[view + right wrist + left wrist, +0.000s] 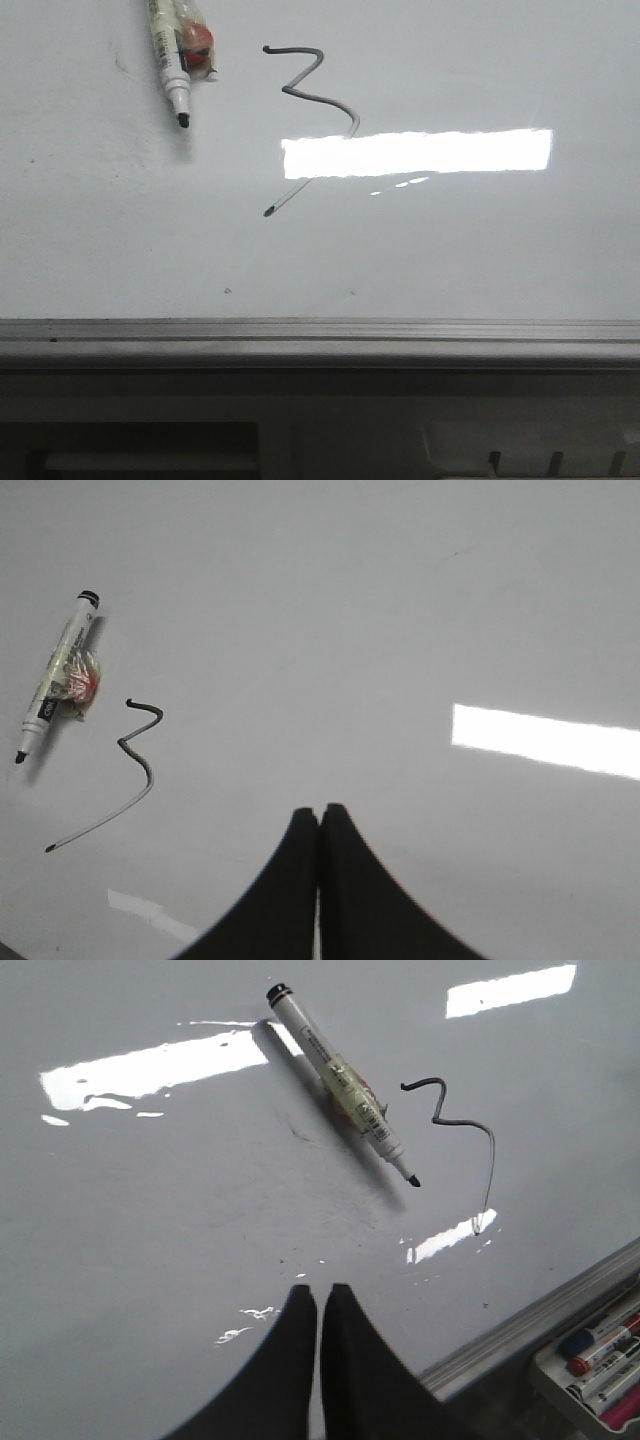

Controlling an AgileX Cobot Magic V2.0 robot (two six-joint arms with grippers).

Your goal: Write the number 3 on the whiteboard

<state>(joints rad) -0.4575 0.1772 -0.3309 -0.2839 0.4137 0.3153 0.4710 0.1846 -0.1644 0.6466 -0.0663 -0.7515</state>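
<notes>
The whiteboard [450,260] is glossy and pale grey, with a bright rectangular reflection. A thin black angular number 3 [320,95] with a long slanting tail ending in a dot is drawn on it; it also shows in the left wrist view [470,1130] and the right wrist view [140,750]. An uncapped white marker [170,65] lies flat on the board to the left of the 3, tip toward me, also in the wrist views [345,1085] [55,675]. My left gripper [319,1292] and right gripper [320,810] are shut and empty. Neither shows in the front view.
A grey metal rail [320,340] runs along the board's near edge. A tray with several spare markers [600,1355] sits beyond the rail in the left wrist view. A small red and white scrap [198,45] lies against the marker.
</notes>
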